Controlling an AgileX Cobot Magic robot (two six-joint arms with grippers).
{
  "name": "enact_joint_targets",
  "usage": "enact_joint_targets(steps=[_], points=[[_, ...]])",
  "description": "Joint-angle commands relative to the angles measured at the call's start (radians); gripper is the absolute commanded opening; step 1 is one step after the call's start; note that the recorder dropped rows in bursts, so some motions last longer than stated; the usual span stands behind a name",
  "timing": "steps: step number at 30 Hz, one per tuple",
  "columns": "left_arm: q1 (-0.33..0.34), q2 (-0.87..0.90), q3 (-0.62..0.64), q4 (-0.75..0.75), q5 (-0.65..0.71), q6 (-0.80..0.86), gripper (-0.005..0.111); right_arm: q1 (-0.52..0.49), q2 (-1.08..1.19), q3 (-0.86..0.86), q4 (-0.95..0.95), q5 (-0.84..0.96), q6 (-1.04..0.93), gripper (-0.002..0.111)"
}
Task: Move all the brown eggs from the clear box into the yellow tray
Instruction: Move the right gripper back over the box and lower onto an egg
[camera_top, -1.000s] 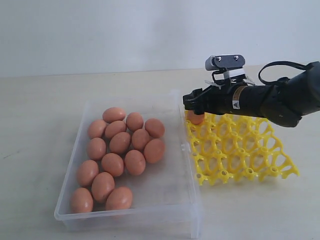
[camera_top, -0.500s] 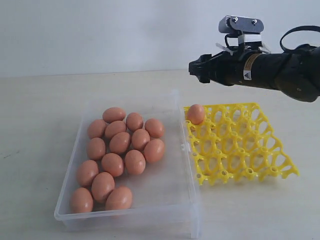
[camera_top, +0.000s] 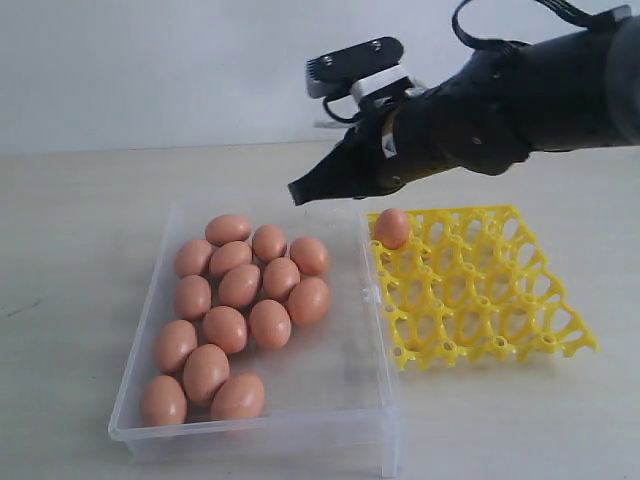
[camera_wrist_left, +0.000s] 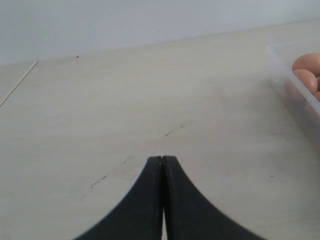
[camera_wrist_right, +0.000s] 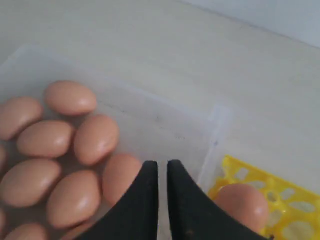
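Note:
Several brown eggs (camera_top: 240, 285) lie clustered in the left part of the clear box (camera_top: 340, 375). One more brown egg (camera_top: 392, 228) sits in the far left corner cup of the yellow tray (camera_top: 480, 290), which stands just right of the box. My right gripper (camera_top: 297, 193) hangs in the air above the box's far right corner, its jaws almost together with a thin gap and nothing between them. The right wrist view shows that gripper (camera_wrist_right: 162, 167) over the eggs (camera_wrist_right: 96, 138), the box rim (camera_wrist_right: 215, 135) and the tray's egg (camera_wrist_right: 241, 206). My left gripper (camera_wrist_left: 163, 159) is shut and empty above bare table.
The pale table (camera_top: 80, 250) spreads around box and tray, with a plain wall behind. The left wrist view catches only one corner of the box (camera_wrist_left: 295, 90) with two eggs (camera_wrist_left: 307, 62) in it. The left arm is outside the exterior view.
The right gripper let go of an egg in the tray's corner cup, rose, then swung left and now hangs over the box's far right corner. The egg stays in its cup.

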Motion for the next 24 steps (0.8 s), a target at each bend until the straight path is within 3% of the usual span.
enact_joint_targets(steps=[1,2,4,10,24], points=[[0.002,-0.006,-0.004,-0.001,-0.006,-0.005,0.0,0.098,0.034,-0.14,0.44,0.378,-0.426,0.008],[0.002,-0.006,-0.004,-0.001,-0.006,-0.005,0.0,0.12,0.076,-0.215,0.581,0.569,-0.536,0.011],[0.002,-0.006,-0.004,-0.001,-0.006,-0.005,0.0,0.14,0.127,-0.298,0.675,0.718,-0.614,0.018],[0.002,-0.006,-0.004,-0.001,-0.006,-0.005,0.0,0.195,0.261,-0.42,0.666,0.79,-0.556,0.05],[0.002,-0.006,-0.004,-0.001,-0.006,-0.005,0.0,0.22,0.435,-0.492,0.712,0.831,-0.38,0.054]])
